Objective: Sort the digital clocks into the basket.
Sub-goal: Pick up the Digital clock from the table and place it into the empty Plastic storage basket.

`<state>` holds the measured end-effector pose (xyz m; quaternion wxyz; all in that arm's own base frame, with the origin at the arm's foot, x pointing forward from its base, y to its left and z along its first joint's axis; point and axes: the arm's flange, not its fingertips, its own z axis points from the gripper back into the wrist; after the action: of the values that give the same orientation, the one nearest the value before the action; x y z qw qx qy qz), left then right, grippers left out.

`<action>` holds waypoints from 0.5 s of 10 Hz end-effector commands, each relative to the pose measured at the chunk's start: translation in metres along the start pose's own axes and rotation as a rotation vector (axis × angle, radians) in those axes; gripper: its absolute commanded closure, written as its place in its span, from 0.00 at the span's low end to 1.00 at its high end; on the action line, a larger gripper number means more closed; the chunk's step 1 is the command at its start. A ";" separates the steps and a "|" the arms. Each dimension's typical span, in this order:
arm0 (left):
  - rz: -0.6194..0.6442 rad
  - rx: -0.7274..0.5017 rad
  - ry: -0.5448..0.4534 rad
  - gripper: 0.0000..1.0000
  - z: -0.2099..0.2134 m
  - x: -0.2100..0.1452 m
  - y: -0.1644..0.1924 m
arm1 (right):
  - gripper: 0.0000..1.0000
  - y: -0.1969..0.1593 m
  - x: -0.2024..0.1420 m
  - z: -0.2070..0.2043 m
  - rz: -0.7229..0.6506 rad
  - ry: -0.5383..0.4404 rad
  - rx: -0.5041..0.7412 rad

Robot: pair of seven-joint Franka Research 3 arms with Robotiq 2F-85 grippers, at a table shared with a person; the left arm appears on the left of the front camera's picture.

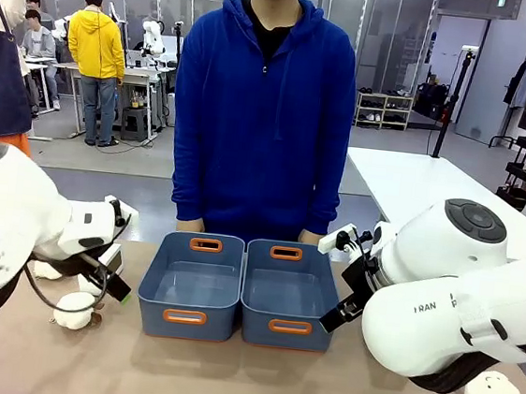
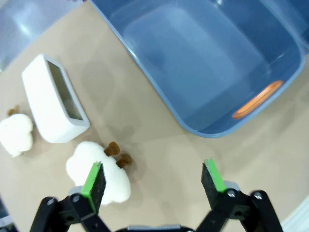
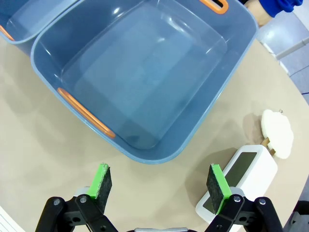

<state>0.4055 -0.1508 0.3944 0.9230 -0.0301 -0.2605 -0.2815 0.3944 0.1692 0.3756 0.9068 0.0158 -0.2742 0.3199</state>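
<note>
My left pincer [image 2: 154, 176] hangs wide open, nothing between its green pads [image 2: 94, 181], over bare tan table [image 2: 159, 145]. A cream fluffy plush toy [image 2: 113, 179] lies just beside one pad. Past it sits a white rounded plastic digital clock [image 2: 50, 104] with a dark grey face, apart from the slate-blue rectangular plastic basket [image 2: 164, 104]. My right pincer [image 3: 161, 181] is equally wide and empty. A second white digital clock [image 3: 253, 169] sits just beside one pad, possibly partly under it, near the neighbouring slate-blue basket [image 3: 145, 154]. Both baskets are empty. To grasp well, I judge each wrist should shift sideways until the jaws straddle a clock's narrow body, avoiding the plush. Both arms bend in from either side, wrists tilted down at the table.
</note>
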 end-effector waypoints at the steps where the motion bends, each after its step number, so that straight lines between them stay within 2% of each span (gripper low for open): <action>1: 0.045 -0.146 0.029 0.00 0.054 0.017 0.033 | 0.00 -0.020 0.026 0.031 -0.018 0.013 0.138; 3: 0.103 -0.296 0.001 0.00 0.081 0.015 0.061 | 0.00 -0.046 0.041 0.075 -0.024 0.009 0.225; 5: 0.183 -0.535 -0.053 0.00 0.107 -0.002 0.090 | 0.00 -0.073 0.038 0.108 -0.098 -0.007 0.388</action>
<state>0.3988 -0.0716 0.4975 0.9050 -0.2493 -0.2201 -0.2653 0.4017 0.1336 0.4981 0.8999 0.1695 -0.2309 0.3289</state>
